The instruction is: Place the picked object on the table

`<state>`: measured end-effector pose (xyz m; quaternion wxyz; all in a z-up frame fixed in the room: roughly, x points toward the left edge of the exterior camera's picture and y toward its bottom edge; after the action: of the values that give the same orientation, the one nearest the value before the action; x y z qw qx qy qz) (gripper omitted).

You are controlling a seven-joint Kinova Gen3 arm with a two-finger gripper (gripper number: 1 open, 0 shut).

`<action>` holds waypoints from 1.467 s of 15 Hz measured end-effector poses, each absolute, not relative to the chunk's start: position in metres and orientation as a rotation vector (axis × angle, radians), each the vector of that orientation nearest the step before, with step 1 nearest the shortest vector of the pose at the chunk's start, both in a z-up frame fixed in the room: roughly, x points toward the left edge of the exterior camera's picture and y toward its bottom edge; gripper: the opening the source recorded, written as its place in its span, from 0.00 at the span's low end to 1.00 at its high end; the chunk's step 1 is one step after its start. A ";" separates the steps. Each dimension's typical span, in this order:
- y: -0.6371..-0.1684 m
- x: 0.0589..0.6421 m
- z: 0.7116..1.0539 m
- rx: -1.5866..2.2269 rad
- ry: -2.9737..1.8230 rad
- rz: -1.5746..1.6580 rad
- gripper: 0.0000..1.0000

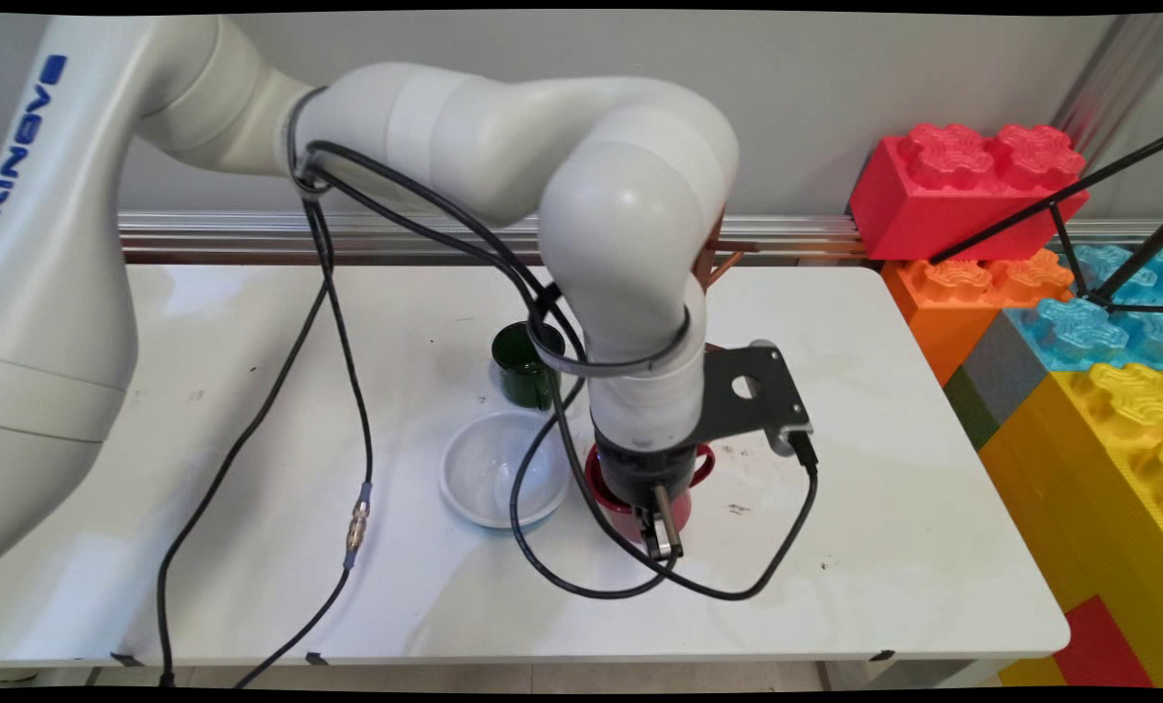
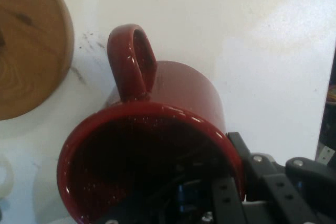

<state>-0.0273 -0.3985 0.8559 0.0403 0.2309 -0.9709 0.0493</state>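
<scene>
A dark red mug [image 1: 703, 467] stands upright on the white table [image 1: 884, 508], mostly hidden under my wrist in the main view. In the hand view the red mug [image 2: 157, 129] fills the middle, its handle [image 2: 134, 59] pointing up in the picture. My gripper [image 1: 665, 535] comes down on the mug's near rim, one finger inside the cup and one outside, closed on the wall. The hand view shows the gripper [image 2: 237, 182] straddling the rim at the lower right.
A white bowl [image 1: 493, 469] sits just left of the red mug, with a dark green mug [image 1: 525, 366] behind it. A round wooden dish [image 2: 26, 40] lies beyond the mug's handle. Big toy blocks [image 1: 1050, 293] are stacked off the table's right end. Black cables [image 1: 640, 586] loop onto the table.
</scene>
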 end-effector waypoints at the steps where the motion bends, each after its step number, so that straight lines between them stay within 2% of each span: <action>1: -0.399 -0.030 0.853 0.709 -2.980 0.146 0.00; 14: -0.403 -0.052 0.824 0.707 -3.025 0.093 0.00; 15: -0.404 -0.053 0.823 0.706 -3.027 0.091 1.00; 22: -0.407 -0.059 0.819 0.714 -3.018 0.094 1.00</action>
<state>-0.0592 -0.4065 0.8188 0.0193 0.2300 -0.9725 0.0303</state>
